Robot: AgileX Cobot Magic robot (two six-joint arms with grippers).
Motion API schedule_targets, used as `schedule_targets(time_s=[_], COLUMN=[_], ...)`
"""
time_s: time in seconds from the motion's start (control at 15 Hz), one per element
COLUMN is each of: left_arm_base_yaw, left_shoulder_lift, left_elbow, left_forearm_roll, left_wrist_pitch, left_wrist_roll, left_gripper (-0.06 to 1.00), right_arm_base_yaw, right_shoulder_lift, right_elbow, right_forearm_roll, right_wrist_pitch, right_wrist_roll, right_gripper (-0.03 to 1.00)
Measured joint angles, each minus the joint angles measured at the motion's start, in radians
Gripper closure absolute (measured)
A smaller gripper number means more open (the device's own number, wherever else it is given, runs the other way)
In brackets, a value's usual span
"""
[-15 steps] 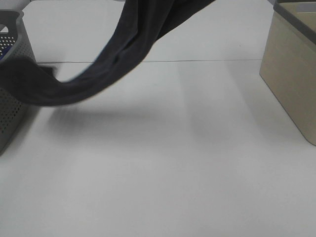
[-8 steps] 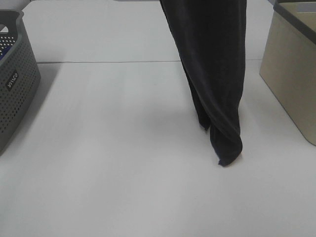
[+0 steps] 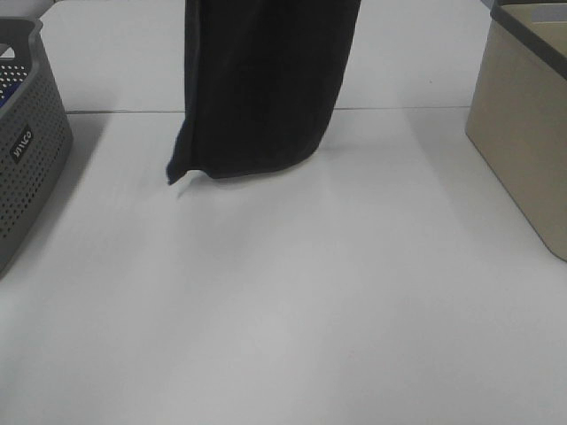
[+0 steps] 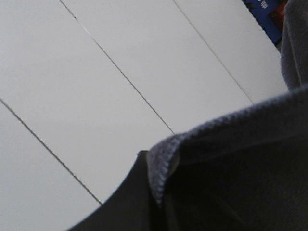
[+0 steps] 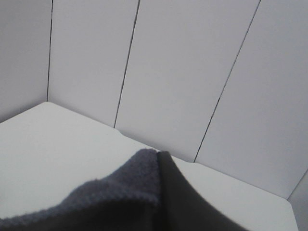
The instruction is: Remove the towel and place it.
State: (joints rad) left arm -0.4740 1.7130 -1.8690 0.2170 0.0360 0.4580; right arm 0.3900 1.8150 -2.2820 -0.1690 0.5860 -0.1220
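Note:
The towel (image 3: 261,84), dark charcoal terry cloth, hangs from above the top edge of the exterior view, over the far middle of the white table (image 3: 283,292). Its lower hem sits close to the tabletop; contact cannot be told. Both grippers are out of the exterior view. In the left wrist view the towel's stitched hem (image 4: 161,161) bunches at my left gripper (image 4: 150,161), with a dark finger (image 4: 127,199) beside it. In the right wrist view the towel (image 5: 110,192) folds over my right gripper (image 5: 159,159), against its dark finger (image 5: 185,202). Both grippers are shut on the cloth.
A grey perforated laundry basket (image 3: 27,168) stands at the table's left edge. A beige bin (image 3: 523,133) with a dark rim stands at the right edge. A seam (image 3: 399,109) crosses the far part of the table. White wall panels (image 5: 183,72) rise behind.
About two seconds ago the towel swept toward the basket's rim. It swung right as a narrow hanging strip, and now hangs wider, left of centre and higher off the table.

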Motion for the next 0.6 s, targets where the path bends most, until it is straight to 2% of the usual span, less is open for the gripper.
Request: schedule_targets(time_s=[0.33,0.6], left_arm_base_yaw=[0.095,0.132], left_shoulder_lift=[0.04,0.15], left_elbow=[0.0,-0.005], left_forearm_roll=[-0.001,0.0], left_wrist_pitch=[-0.155,-0.383], left_wrist_roll=[-0.049,-0.053], left_gripper=[0.94,0.94], right_arm_base_yaw=[0.0,0.0], right_shoulder_lift=[0.063,0.109], right_elbow=[0.0,0.0], right_forearm_roll=[-0.011,-0.011], right_wrist_pitch=[-0.133,-0.243], right_wrist_roll=[0.034,0.052], right_gripper=[0.95,0.95])
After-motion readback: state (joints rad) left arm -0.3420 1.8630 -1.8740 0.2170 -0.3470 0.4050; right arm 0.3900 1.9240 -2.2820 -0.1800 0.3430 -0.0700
